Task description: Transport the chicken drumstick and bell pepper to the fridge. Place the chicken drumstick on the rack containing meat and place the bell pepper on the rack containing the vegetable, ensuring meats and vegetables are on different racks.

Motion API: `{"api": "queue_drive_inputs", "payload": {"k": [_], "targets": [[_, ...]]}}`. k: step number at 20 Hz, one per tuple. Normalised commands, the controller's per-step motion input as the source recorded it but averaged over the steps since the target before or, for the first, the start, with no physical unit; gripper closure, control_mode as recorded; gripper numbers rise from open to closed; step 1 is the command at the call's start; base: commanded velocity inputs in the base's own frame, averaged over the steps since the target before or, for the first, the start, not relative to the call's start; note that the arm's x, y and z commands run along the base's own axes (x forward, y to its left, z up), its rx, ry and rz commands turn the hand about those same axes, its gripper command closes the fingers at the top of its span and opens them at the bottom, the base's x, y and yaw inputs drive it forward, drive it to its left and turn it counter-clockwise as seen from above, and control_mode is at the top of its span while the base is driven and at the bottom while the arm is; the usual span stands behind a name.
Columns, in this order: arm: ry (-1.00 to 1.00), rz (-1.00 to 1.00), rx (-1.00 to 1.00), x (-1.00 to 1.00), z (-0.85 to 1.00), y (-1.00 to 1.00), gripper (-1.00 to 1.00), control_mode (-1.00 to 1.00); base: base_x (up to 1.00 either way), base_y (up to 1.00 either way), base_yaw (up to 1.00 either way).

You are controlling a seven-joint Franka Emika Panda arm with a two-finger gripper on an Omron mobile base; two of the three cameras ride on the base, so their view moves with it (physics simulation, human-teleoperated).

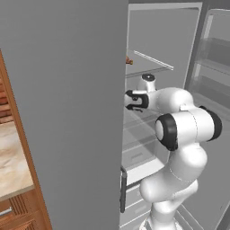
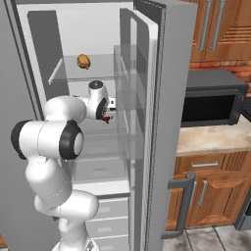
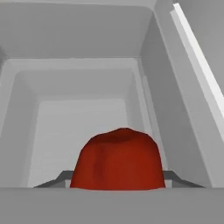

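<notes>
The bell pepper [image 3: 118, 159] sat right at my fingertips in the hand view, a red dome rising between my two finger tips, which pressed its flanks; my gripper [image 3: 117, 181] stood about half closed around it. Beyond it lay the pale grey inside of the fridge [image 3: 78, 78], a recessed box with a flat floor and a light rim running down the right. The pepper showed no stem and I could not tell which way it pointed.

In the left base view the grey fridge door filled the left, with wooden cabinets [image 1: 13, 202] and a counter [image 1: 11, 157] at the edge. My gripper [image 1: 127, 100] reached leftward into the fridge, under an upper shelf [image 1: 150, 63] that bore a small brown item at its left end.

In the right base view my gripper [image 2: 111, 111] reached right, a speck of red at its tip. Above, a small brown item [image 2: 83, 61] lay on the upper shelf. A microwave [image 2: 211, 103] stood on the counter to the right.
</notes>
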Motion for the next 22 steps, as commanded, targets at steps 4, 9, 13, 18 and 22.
{"api": "queue_drive_inputs", "payload": {"k": [4,9,13,18,22], "targets": [[-0.05,0.07,-0.12,-0.64,-0.84,0.01,1.00,-1.00,0.00,0.00,0.00],[-0.25,0.02,0.01,-0.88,-0.77,-0.07,1.00,-1.00,0.00,0.00,0.00],[-0.22,0.00,0.02,-0.15,-0.39,0.00,1.00,-1.00,0.00,0.00,0.00],[0.08,0.00,0.10,0.47,-0.36,-0.02,-1.00,-1.00,0.00,0.00,0.00],[0.01,0.01,0.07,0.03,-0.07,-0.09,-1.00,-1.00,0.00,0.00,0.00]]}}
